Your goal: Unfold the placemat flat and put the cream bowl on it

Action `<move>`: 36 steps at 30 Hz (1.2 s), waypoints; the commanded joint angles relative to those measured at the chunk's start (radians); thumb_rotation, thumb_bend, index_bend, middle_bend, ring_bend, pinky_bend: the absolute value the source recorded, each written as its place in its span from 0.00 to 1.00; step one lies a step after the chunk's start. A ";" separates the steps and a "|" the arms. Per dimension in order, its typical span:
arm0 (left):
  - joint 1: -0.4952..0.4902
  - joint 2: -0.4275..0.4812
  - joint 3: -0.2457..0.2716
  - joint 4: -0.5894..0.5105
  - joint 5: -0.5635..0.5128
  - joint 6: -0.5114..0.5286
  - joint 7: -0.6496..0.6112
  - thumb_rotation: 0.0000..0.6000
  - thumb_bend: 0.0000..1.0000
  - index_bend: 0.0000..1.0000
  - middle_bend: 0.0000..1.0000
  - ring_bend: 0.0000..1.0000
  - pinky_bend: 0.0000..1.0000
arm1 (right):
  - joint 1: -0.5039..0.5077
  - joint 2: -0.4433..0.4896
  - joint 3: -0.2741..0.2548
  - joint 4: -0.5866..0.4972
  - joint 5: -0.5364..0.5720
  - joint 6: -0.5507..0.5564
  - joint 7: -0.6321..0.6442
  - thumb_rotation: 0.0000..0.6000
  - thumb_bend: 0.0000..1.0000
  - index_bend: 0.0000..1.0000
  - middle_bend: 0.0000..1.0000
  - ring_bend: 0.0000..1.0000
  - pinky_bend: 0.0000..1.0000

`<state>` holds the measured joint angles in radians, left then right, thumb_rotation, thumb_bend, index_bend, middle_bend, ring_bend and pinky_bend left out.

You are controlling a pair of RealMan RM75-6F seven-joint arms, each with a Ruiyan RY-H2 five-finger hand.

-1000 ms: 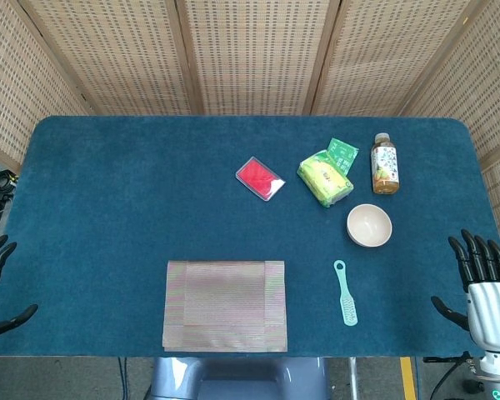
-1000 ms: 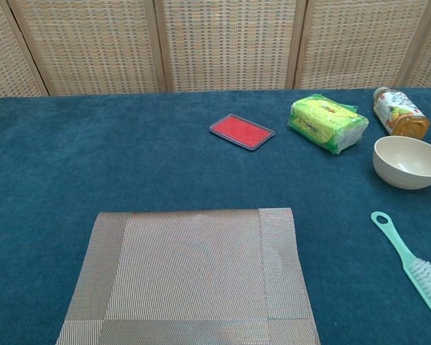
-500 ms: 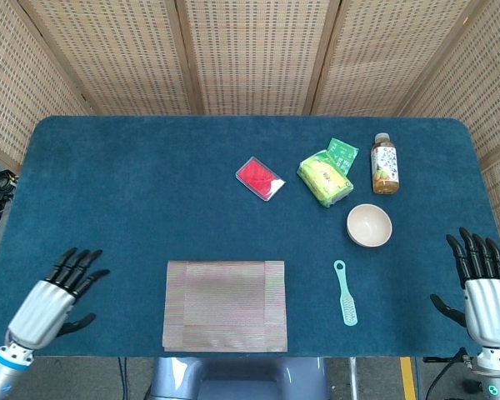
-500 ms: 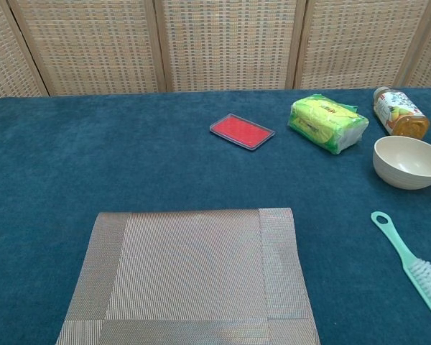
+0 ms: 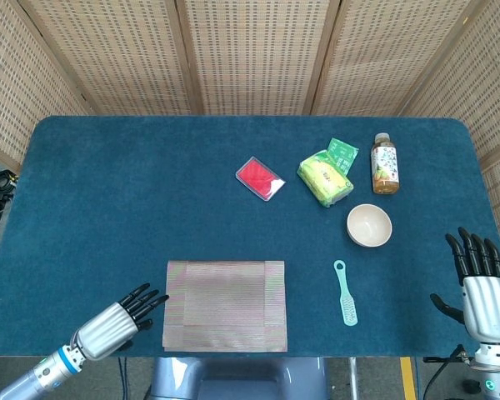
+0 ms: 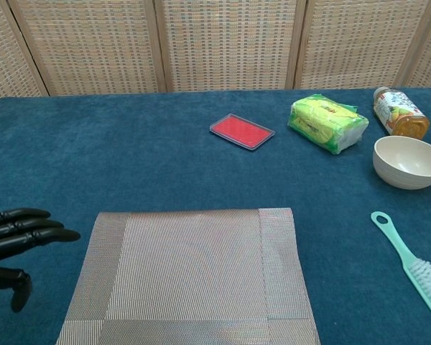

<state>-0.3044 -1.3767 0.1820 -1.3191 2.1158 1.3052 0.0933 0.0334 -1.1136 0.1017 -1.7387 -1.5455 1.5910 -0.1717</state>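
Placemat (image 5: pixel 225 305) lies still folded at the near edge of my table (image 5: pixel 133 192), its flaps doubled over. Just beside its left edge my left hand (image 5: pixel 117 323) hovers with fingers (image 6: pixel 29 228) stretched toward it, holding nothing. Well apart, up to the right, the cream bowl (image 5: pixel 369 225) stands upright near a mint brush (image 5: pixel 346 293). My right hand (image 5: pixel 482 283) waits at the table's right edge, fingers spread, empty.

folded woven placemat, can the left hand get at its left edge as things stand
Probably yes. The left hand is open, fingers pointing at the folded woven grey-brown placemat from just beside its left edge, with only bare blue tablecloth between them.
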 commanded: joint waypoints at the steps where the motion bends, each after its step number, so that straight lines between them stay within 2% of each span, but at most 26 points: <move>1: -0.005 -0.043 0.022 0.053 0.024 0.036 -0.014 1.00 0.09 0.47 0.00 0.00 0.00 | -0.001 0.007 -0.001 -0.001 0.000 0.000 0.014 1.00 0.00 0.00 0.00 0.00 0.00; 7: -0.019 -0.103 0.034 0.107 0.032 0.060 -0.019 1.00 0.12 0.47 0.00 0.00 0.00 | -0.005 0.026 -0.002 -0.007 -0.004 0.005 0.052 1.00 0.00 0.00 0.00 0.00 0.00; 17: -0.055 -0.174 0.049 0.138 0.004 0.016 -0.016 1.00 0.15 0.47 0.00 0.00 0.00 | -0.004 0.042 0.001 -0.010 0.006 0.000 0.082 1.00 0.00 0.00 0.00 0.00 0.00; 30: -0.077 -0.216 0.057 0.146 -0.035 -0.001 0.018 1.00 0.18 0.47 0.00 0.00 0.00 | -0.005 0.053 0.002 -0.014 0.009 0.003 0.103 1.00 0.00 0.00 0.00 0.00 0.00; 36: -0.085 -0.220 0.065 0.135 -0.051 -0.011 0.030 1.00 0.26 0.47 0.00 0.00 0.00 | -0.006 0.056 0.004 -0.015 0.011 0.005 0.110 1.00 0.00 0.00 0.00 0.00 0.00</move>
<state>-0.3883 -1.5962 0.2467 -1.1827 2.0661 1.2947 0.1234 0.0275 -1.0581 0.1055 -1.7534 -1.5347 1.5960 -0.0615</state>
